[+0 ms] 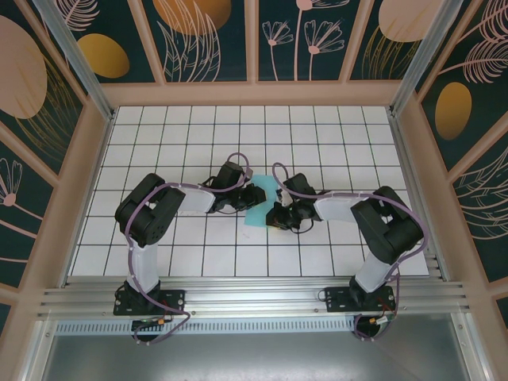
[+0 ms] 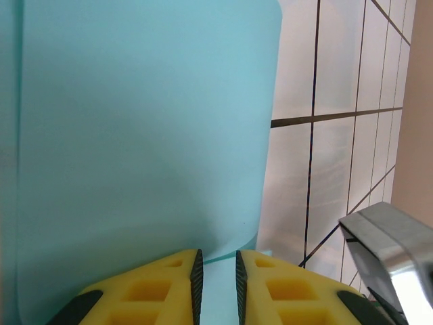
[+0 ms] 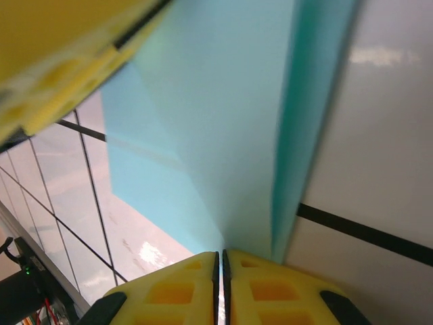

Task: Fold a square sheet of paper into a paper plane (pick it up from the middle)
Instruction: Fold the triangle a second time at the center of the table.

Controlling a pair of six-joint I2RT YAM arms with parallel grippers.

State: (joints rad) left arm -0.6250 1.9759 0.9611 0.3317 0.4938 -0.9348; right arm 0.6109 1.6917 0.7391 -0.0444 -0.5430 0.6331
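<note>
The right gripper [image 3: 221, 261] has its yellow pads pressed together, and the square sheet of paper [image 3: 223, 122] runs straight into the seam. It is clamped on the sheet where a diagonal crease meets a doubled-over flap. The left gripper [image 2: 216, 263] stands narrow, with cyan showing in the slim slot between its pads. It appears to pinch a curled edge of the same sheet, though the slot makes the firmness of that hold hard to judge. Beyond its fingers the paper rises as a smooth, slightly bowed wall, which suggests how it will handle. It looks very light and limp, stiff only along a crease, and quick to buckle or tear if the arms pull apart. On the glossy tiles it would likely slide rather than fold unless one side is pinned. The best hold is probably close to a crease or folded edge, where the layers are doubled, with the pads flat. A grip far out on a free corner would let the paper droop. From above, the sheet sits between the two grippers near the middle of the table [image 1: 317, 135], partly lifted off it. Nothing here acts as a container: the white gridded table simply bears the sheet, with the wooden frame [image 1: 254, 94] along its far edge.
</note>
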